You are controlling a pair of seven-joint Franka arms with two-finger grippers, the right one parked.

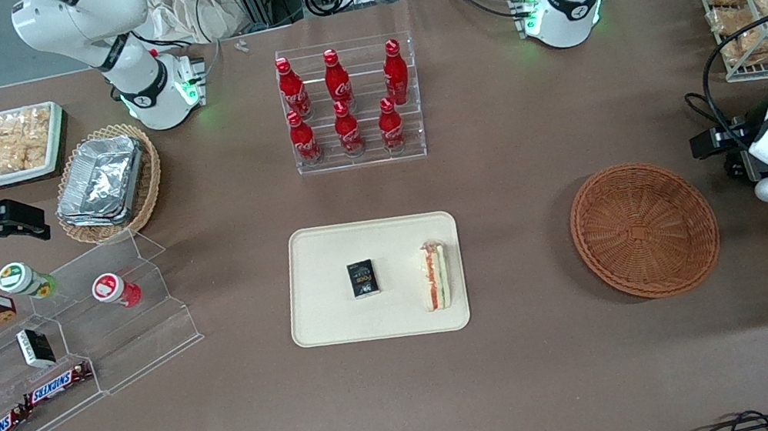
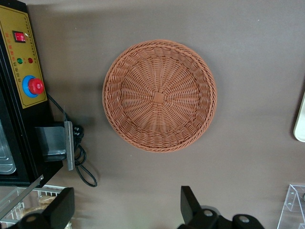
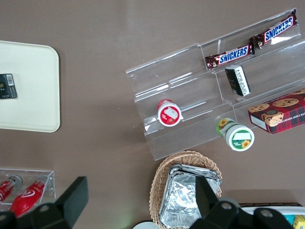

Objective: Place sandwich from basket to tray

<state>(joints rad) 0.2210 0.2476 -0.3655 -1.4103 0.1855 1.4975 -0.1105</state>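
Since the sandwich (image 1: pixel 434 275) already lies on the tray (image 1: pixel 340 324), at 3 o'clock of a small black box (image 1: pixel 363 279), the basket (image 2: pixel 159 95) is empty. Soft, light and crushable, it wants holding across its bread faces; the hand (image 2: pixel 126 210) hovers over the basket, fingers wide, holding nothing.

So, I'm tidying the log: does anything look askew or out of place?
Nothing stands out. The sandwich lies on the tray beside a small black box; the basket sits empty and upright below the open gripper.
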